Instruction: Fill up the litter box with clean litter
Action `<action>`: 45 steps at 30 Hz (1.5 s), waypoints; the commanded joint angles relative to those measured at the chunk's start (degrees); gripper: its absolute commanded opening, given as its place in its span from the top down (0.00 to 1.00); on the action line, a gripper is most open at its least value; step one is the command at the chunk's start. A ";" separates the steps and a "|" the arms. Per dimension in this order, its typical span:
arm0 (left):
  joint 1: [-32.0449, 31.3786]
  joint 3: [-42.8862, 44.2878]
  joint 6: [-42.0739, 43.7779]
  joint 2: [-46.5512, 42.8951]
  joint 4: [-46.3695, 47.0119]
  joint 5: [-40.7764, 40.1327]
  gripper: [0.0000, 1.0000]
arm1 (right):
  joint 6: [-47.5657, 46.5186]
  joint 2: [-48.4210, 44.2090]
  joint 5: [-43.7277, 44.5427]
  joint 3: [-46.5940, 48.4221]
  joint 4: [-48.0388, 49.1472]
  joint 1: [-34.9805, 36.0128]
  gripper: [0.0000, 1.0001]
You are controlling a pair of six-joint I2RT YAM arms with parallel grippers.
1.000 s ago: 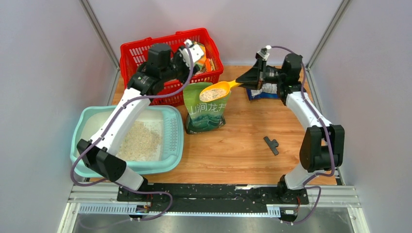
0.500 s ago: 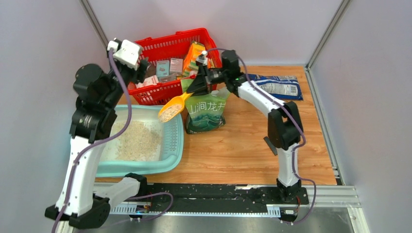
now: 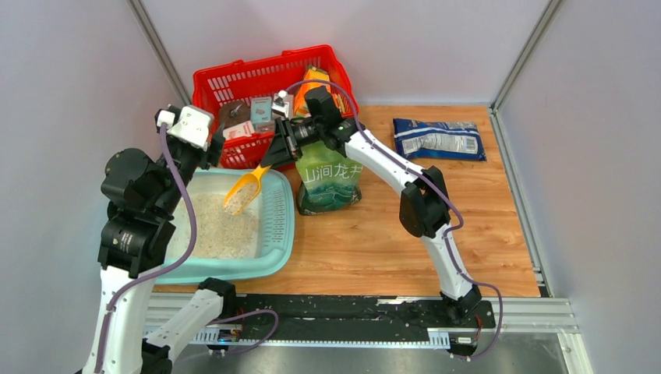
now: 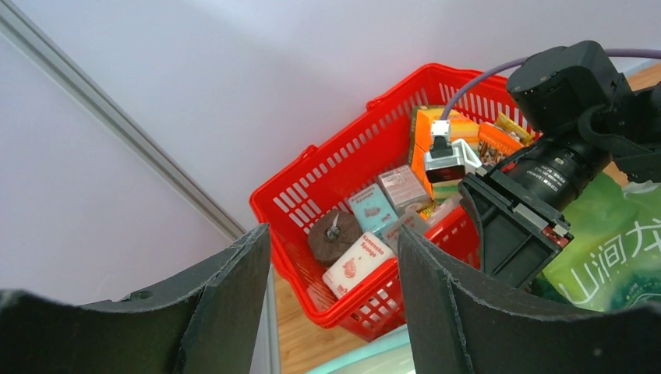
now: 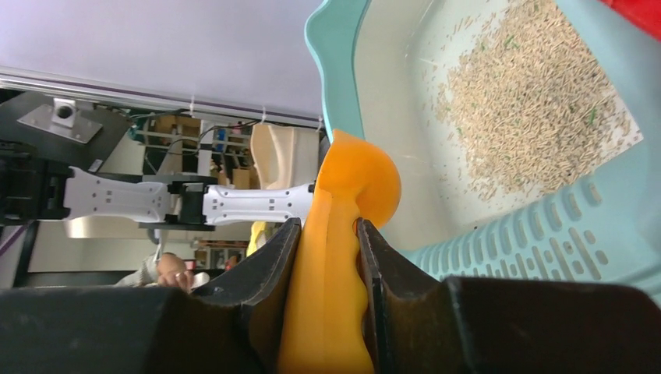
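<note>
The pale teal litter box [image 3: 277,248] sits at the table's front left, with a heap of clean litter [image 3: 212,231] on its white floor. My right gripper [image 3: 274,153] is shut on the handle of an orange scoop [image 3: 242,190], which tilts down over the box near the grille ledge [image 3: 278,210] with grains in its bowl. In the right wrist view the scoop [image 5: 352,181] is clamped between both fingers [image 5: 265,265], above the litter [image 5: 538,101] and the box rim [image 5: 335,62]. My left gripper [image 4: 334,234] stands open and empty, raised beside the box's far left corner.
A red mesh basket [image 3: 212,83] full of small packages stands behind the box, also in the left wrist view [image 4: 290,184]. A green printed bag [image 3: 332,185] stands upright just right of the box. A dark blue packet [image 3: 439,139] lies at the back right.
My right arm swung left, carrying the filled scoop from above the green bag to over the litter box and tipping it down. The left arm drew back to the left.
</note>
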 commanded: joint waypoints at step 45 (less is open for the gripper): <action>0.87 -6.10 -2.89 -1.76 4.80 9.65 0.32 | -37.40 -0.90 28.44 14.88 -20.09 0.68 1.00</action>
